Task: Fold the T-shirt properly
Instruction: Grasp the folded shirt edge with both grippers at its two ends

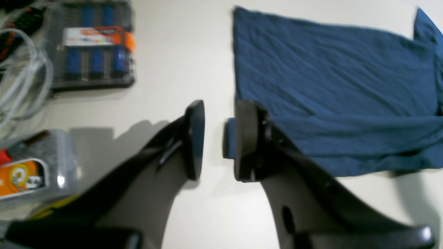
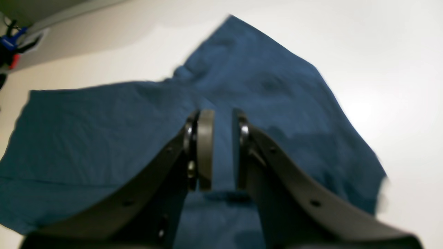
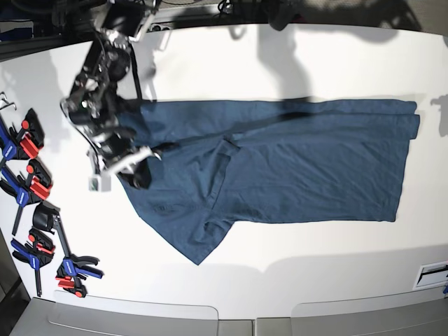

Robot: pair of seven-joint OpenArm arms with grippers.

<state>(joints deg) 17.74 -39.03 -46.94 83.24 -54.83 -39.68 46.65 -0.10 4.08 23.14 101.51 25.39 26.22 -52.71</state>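
Left wrist view: the left claw [image 1: 218, 138] hung over the white bench [image 1: 180, 62], jaws apart with bare bench between them; its right-hand finger overlapped the near edge of the T-shirt [image 1: 332, 90], and a small fold of blue cloth showed beside that pad, contact not resolvable. A clear case of blue-handled tools [image 1: 93, 45] and pale cables [image 1: 20, 76] lay well off to the left, and an orange-labelled package [image 1: 31, 169] lay nearer. Right wrist view: the right claw [image 2: 221, 152] hung high over the T-shirt [image 2: 104, 131], jaws parted by a narrow gap with blue cloth visible through it; no cloth was pinched. Base view: the T-shirt [image 3: 308, 161] lay spread lengthwise across the bench [image 3: 280, 63], one sleeve pointing toward the near edge. The right claw [image 3: 140, 164] was at the garment's left end. Blue and red clamps [image 3: 31, 189] lined the left border.
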